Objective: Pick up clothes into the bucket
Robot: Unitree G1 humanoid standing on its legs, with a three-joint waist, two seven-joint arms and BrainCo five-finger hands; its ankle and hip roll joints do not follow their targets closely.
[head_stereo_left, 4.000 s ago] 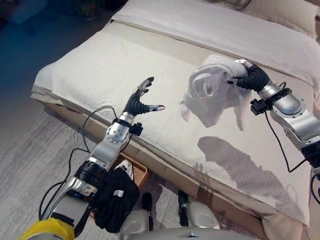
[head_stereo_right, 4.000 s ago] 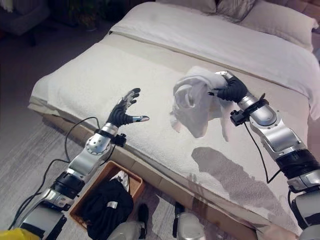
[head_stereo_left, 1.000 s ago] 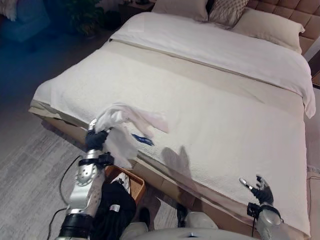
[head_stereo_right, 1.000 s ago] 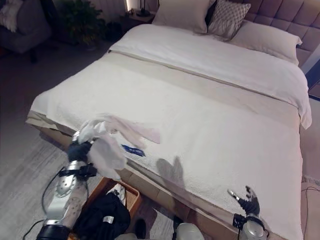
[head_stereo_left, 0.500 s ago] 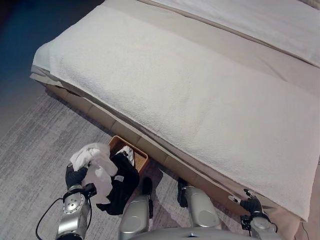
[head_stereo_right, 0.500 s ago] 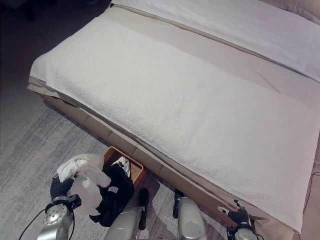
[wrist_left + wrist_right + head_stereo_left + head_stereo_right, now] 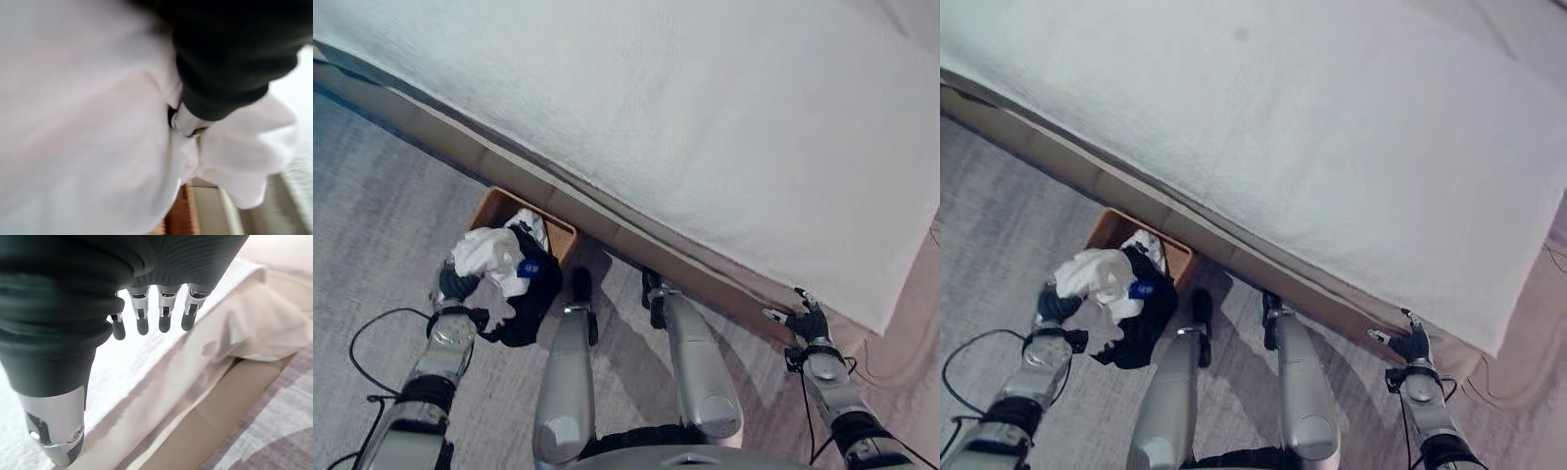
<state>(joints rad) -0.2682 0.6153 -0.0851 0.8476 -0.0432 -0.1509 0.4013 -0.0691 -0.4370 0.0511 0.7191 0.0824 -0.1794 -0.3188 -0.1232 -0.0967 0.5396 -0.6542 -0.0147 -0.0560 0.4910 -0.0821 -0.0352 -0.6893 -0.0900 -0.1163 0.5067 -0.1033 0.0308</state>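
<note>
At the left, the left hand (image 7: 456, 285) holds a bunched white garment (image 7: 489, 257), fingers curled into the cloth; the wrist view shows white fabric packed close against the dark cover. The bundle hangs right at the near-left side of the bucket (image 7: 489, 207), a brown bin on the floor against the bed (image 7: 705, 117) base, so it looks placed for a drop straight in. A black garment (image 7: 530, 299) already sits in the bucket and spills over its near rim, which leaves little room; the white one may land on top and slide off. It seems the carry is nearly done and only the release remains. At the right, the right hand (image 7: 806, 320) hangs idle near the bed's near corner, fingers relaxed and slightly apart, gripping nothing and clear of the work.
</note>
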